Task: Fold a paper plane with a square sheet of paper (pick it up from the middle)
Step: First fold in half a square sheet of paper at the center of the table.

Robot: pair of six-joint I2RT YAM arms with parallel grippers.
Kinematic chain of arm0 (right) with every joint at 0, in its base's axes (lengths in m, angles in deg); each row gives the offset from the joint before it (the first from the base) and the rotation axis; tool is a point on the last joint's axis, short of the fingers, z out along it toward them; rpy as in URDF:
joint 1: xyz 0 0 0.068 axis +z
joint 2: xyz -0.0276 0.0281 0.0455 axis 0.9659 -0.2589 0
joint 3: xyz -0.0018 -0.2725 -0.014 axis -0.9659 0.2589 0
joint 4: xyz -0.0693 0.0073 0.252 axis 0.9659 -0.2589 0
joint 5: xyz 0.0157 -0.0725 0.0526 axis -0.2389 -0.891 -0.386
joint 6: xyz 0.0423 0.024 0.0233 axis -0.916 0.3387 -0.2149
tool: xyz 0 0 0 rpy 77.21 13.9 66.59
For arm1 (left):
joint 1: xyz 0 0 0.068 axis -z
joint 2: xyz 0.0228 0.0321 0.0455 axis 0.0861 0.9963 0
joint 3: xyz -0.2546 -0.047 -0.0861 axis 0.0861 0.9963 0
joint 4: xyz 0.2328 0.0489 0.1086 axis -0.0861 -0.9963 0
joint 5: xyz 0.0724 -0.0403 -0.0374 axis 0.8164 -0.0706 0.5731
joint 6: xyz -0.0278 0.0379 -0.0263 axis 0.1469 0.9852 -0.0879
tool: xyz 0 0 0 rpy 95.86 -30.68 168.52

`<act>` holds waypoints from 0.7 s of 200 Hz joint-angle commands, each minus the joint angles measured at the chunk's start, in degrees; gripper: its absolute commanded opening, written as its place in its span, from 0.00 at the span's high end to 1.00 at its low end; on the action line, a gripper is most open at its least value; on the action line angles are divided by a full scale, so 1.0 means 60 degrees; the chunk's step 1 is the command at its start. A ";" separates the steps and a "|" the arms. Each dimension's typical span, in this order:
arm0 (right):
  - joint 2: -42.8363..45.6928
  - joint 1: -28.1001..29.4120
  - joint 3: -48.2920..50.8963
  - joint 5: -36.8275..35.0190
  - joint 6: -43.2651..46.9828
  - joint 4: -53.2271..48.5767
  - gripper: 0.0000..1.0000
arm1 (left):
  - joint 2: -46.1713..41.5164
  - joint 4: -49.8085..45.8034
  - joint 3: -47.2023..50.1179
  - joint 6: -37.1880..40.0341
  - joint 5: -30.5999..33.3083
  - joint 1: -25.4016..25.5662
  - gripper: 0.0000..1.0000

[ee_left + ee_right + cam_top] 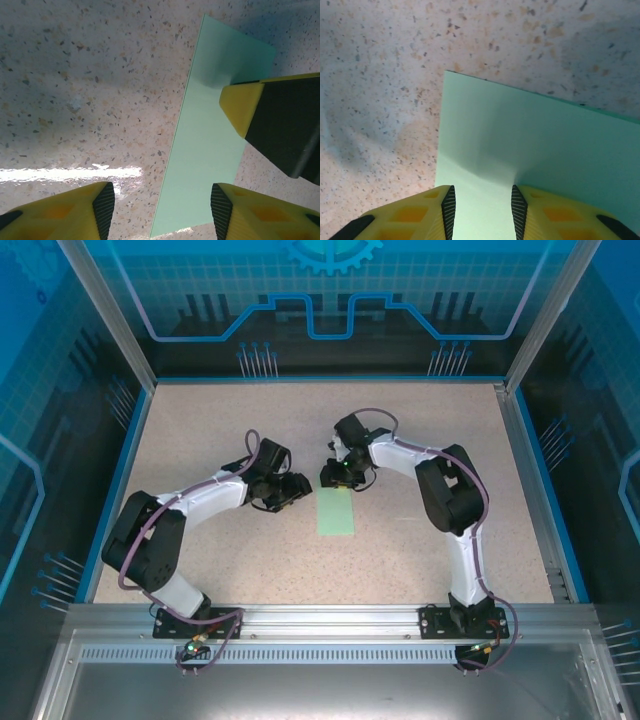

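Starting far left, from above: see the left arm (170,530) bent up from its base and stretched in across the speckled table (200,430). Find the left gripper (292,492) at its end, just beside the left edge of the sheet of paper (337,512). Note the sheet of paper itself: pale mint-green, flat on the table about mid-way, showing as a narrow rectangle rather than a square. Cannot tell from up here about layers or a crease.

Over to the left wrist camera: catch the left gripper (157,212) spread wide and holding nothing, 1 yellow finger above bare table, the other over the near right corner of the sheet of paper (205,145). Follow the long left edge up through the gap. Cannot tell about contact with the surface. Further right, spot a yellow fingertip (240,105) of the right gripper, set on the far part of the strip at its right edge, throwing a soft shadow across the green.

Back above and moving right: find the right gripper (336,478) planted at the far end of the strip, at the tip of the right arm (450,490), elbow folded out toward the right wall.

Closing with the right wrist camera: see the right gripper (481,210) parted only narrowly, with the sheet of paper (545,145) filling the slot. Notice a soft shadow's edge just ahead of the tips. Cannot say for sure about pressing, or about any pinch.
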 commanded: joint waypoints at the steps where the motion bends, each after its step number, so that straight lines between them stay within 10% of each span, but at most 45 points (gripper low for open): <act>1: 0.0575 0.0002 -0.0343 -0.0200 -0.0044 -0.0398 0.62 | 0.0077 0.0314 0.0358 -0.0375 -0.0650 -0.0074 0.42; 140: -0.0309 -0.0629 -0.0165 -0.1328 -0.0972 -0.0393 0.66 | 0.0775 0.1492 0.0724 -0.1379 -0.2350 0.0538 0.26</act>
